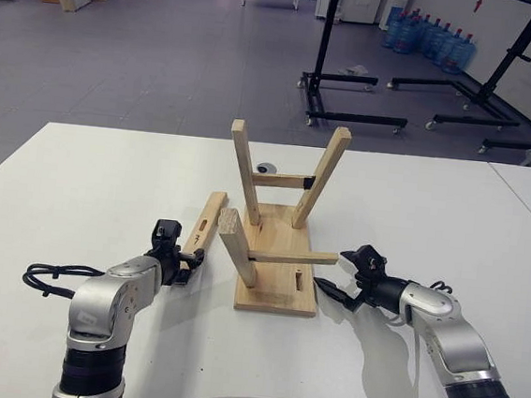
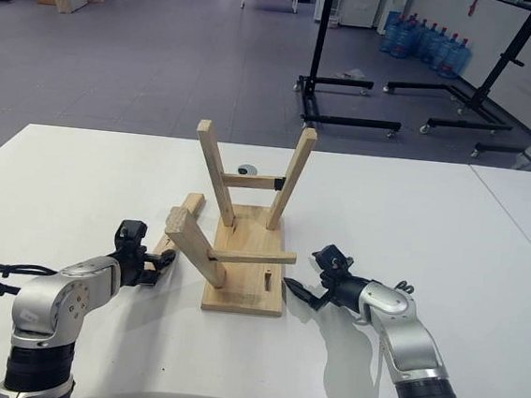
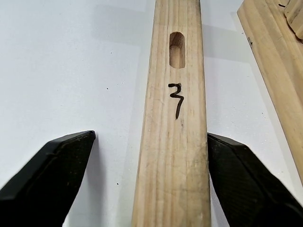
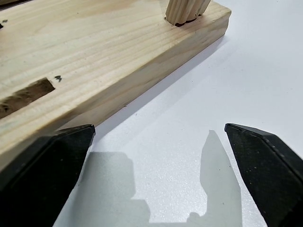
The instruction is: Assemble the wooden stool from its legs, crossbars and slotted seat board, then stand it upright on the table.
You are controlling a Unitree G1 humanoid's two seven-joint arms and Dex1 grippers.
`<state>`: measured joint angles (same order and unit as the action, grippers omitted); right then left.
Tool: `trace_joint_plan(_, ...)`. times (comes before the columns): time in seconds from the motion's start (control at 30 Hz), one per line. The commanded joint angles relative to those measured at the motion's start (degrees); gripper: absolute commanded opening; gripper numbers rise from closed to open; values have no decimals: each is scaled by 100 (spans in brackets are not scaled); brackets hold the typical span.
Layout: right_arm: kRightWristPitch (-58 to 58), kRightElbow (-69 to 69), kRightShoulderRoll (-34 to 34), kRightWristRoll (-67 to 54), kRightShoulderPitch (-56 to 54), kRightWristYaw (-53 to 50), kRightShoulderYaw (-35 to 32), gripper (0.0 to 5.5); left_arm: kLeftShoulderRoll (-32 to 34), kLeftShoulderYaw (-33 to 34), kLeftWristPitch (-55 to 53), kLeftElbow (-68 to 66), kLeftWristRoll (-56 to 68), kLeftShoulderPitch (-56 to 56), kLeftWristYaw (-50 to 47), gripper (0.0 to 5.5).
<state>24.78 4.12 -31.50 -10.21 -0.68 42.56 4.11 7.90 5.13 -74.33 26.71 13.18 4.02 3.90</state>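
While the seat board [image 1: 276,289] is lying flat on the bench [image 1: 80,172], well clear of every edge, three fitted legs [image 1: 245,174] are pointing up. A loose leg [image 1: 209,220] is lying at its 9 o'clock, with the left fingers [image 3: 52,170] straddling it, released. The right fingers [image 4: 265,161] are sitting spread at 4 o'clock, grasping nothing.

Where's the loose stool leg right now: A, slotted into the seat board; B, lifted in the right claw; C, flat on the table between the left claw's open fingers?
C: the loose leg lies flat on the table with the open left claw straddling it, while the right claw is open and holds nothing.
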Motion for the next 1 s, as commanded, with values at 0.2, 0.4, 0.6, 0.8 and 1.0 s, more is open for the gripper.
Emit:
trace_joint_plan(0.2,67,-21,15,-16,-116,-48,-14,507,44,-172,-12,-153,-24,-94,69,286)
trace_joint_plan(0.4,63,-59,-8,-61,-159,-42,-77,507,41,-40,118,-317,-25,-117,69,206)
trace_joint_plan(0.6,-51,-432,-240,-225,-451,-30,-609,507,213,527,369,-429,112,184,256,206)
trace_joint_plan(0.8,950,-1701,-959,-1674,-2715,-539,-2830,507,1627,2465,966,-658,1709,2888,1670,206)
trace_joint_plan(1.0,3249,-2147,-662,-4256,-5168,-992,-3942,507,1596,3311,464,-1437,4525,4788,2508,206)
